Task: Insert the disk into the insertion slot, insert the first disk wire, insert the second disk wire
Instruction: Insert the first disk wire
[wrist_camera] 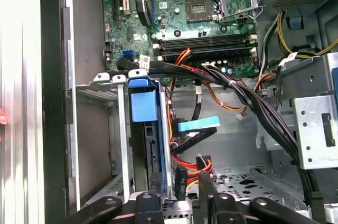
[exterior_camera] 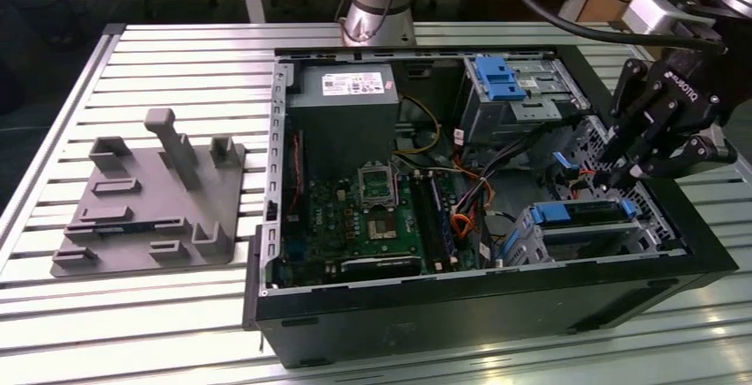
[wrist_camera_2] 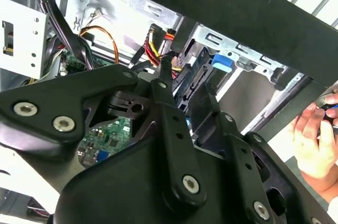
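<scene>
Evidently the work stands at the wiring stage: the black computer case [exterior_camera: 470, 314] lies open on the slatted table [exterior_camera: 176, 332], and at its 3 o'clock side in the exterior view the gripper [exterior_camera: 614, 173] reaches down inside. Just toward 7 o'clock from it sits the insertion slot [exterior_camera: 564, 242], with the disk [exterior_camera: 584, 212] seated in it on edge, its long axis running 9 to 3 o'clock. In the first wrist view a black connector [wrist_camera: 181, 179] on red and yellow wires hangs just beside the disk's end, close to the gripper. Whether the jaws are clenched on it cannot be told.
</scene>
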Robot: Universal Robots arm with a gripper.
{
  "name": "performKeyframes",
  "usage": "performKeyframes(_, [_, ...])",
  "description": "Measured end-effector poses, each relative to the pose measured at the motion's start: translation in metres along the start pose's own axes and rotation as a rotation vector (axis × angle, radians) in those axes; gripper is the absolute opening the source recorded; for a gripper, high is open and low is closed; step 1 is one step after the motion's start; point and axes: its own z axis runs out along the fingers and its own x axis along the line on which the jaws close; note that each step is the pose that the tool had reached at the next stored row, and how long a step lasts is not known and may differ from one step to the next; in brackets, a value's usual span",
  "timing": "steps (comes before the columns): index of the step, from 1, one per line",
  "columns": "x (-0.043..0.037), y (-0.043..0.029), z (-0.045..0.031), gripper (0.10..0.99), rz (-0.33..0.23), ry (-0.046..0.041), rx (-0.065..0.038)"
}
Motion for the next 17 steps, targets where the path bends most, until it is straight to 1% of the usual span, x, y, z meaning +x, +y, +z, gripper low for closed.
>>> performKeyframes(1, [-0.0011,0.0001,0.0001,0.392,0.0,-0.0001,0.0])
performKeyframes(2, [-0.002,0.0002,0.0,0.329,0.0,-0.0001,0.0])
performKeyframes(4, [-0.0032,0.0004,0.0,0.329,0.0,0.0001,0.0])
performKeyframes(5, [-0.0036,0.0004,0.0001,0.259,0.0,0.0002,0.0])
performKeyframes(11, [-0.0049,0.0004,0.0022,0.259,0.0,0.0009,0.002])
performKeyframes(17, [-0.0052,0.0004,0.0032,0.259,0.005,0.0045,0.004])
